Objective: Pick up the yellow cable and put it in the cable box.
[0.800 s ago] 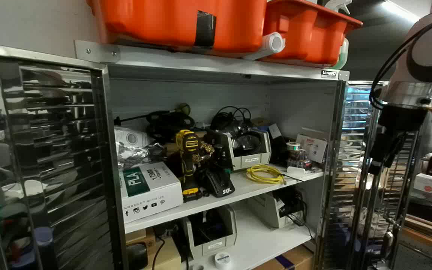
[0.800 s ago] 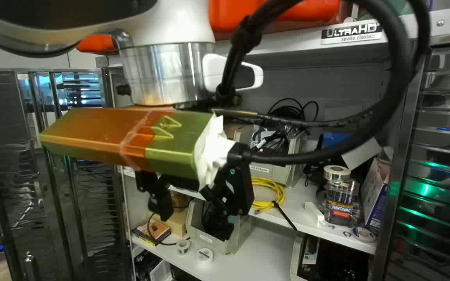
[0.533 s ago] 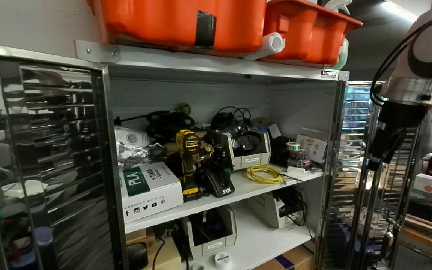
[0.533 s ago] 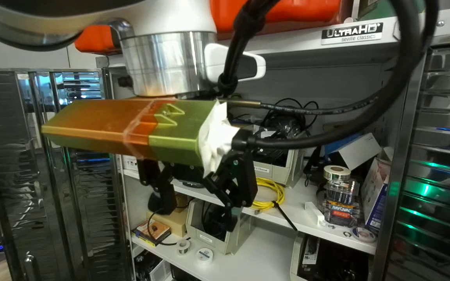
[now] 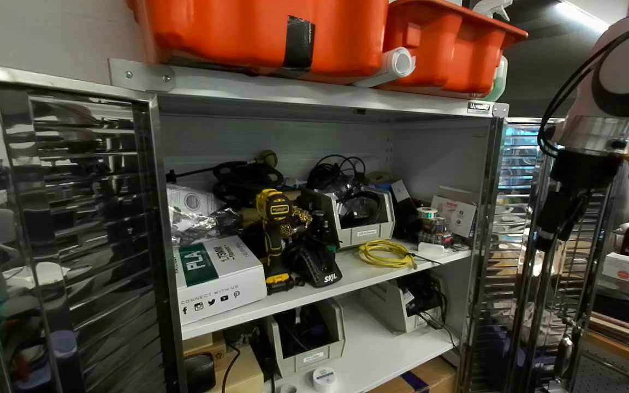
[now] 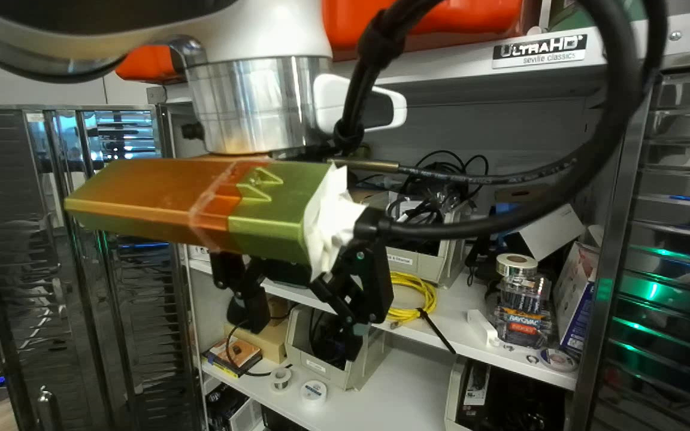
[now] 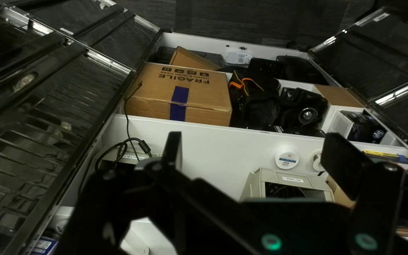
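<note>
The yellow cable (image 5: 388,262) lies coiled on the upper shelf near its front edge. It also shows in an exterior view (image 6: 406,313), partly hidden by a finger, with a black tie on it. A beige cable box (image 5: 367,233) with dark cables stands just behind the coil, and it also shows partly covered in an exterior view (image 6: 441,263). My gripper (image 6: 300,329) is open and empty, in front of the cabinet. In the wrist view its fingers (image 7: 257,156) are wide apart with nothing between them. The cable and that box are out of the wrist view.
Lower-shelf bins (image 7: 290,179) (image 5: 402,305) hold cables. A drill (image 5: 273,218), black charger (image 5: 314,262) and PLA box (image 5: 221,278) stand on the upper shelf, left of the coil. Batteries (image 6: 521,317) stand to its right. Open cabinet doors (image 5: 511,245) flank the shelves.
My arm has risen slightly, then dropped back a little, ending a bit higher than at first. The cable and the boxes have not moved.
</note>
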Robot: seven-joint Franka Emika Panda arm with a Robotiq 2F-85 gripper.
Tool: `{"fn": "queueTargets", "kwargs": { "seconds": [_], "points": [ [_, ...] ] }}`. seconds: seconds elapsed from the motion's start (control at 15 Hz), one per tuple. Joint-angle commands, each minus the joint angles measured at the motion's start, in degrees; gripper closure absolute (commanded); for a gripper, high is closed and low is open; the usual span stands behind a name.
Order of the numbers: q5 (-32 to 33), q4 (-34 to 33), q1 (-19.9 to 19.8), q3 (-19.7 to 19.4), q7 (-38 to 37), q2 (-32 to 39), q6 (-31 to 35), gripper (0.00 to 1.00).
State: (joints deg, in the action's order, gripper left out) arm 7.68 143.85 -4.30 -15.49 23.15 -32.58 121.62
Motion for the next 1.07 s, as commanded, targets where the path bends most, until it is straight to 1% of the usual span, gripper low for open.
{"fn": "queueTargets", "kwargs": {
  "seconds": [0.0,0.27,0.47,0.73,1.0],
  "points": [
    [-1.20,-1.63,0.30,0.16,1.10,3.46,2.23,0.00],
    [-1.56,-2.79,0.29,0.62,-0.38,9.75,7.46,0.00],
    [-2.30,-3.61,-0.08,0.98,-2.12,15.93,14.53,0.00],
    [-5.54,-6.75,-0.43,2.01,-7.48,24.95,23.35,0.00],
    [-11.15,-10.56,-0.87,3.34,-13.04,32.77,30.77,0.00]
  ]
}}
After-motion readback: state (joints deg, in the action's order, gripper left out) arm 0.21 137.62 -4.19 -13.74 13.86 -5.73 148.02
